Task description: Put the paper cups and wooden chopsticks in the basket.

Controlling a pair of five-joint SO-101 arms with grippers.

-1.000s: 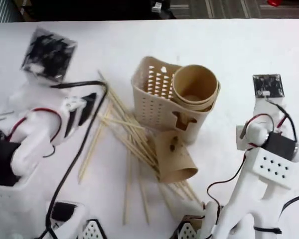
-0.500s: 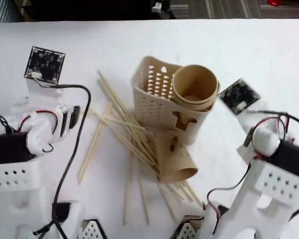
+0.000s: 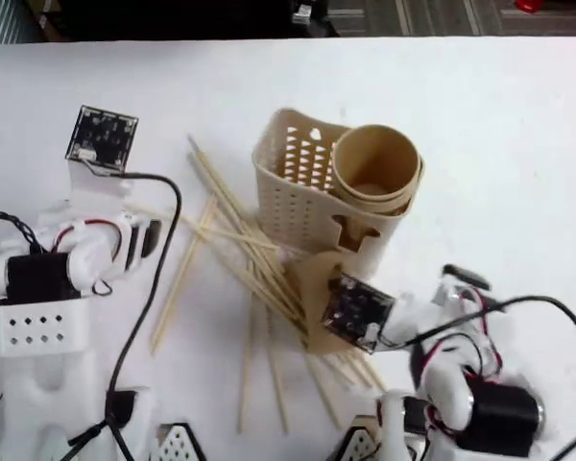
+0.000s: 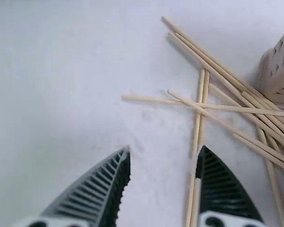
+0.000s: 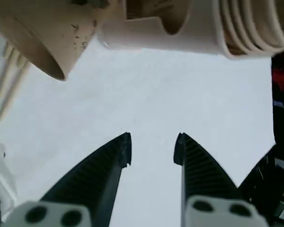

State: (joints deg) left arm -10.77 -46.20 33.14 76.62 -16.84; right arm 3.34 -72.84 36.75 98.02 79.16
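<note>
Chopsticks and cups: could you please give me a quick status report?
Left gripper open, right gripper open, both empty. Cups stacked in basket; one cup on its side beside it. Chopsticks loose on table, overlapping.

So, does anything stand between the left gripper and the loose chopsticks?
Nothing visible does. The open left gripper hangs over bare table, and the chopsticks lie uncovered right beside one finger.

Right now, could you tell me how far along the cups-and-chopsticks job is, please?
Done: stacked paper cups sit in the basket. In hand: nothing; the left gripper and right gripper are open and empty. Left: one loose cup lying on the table and the scattered chopsticks.
</note>
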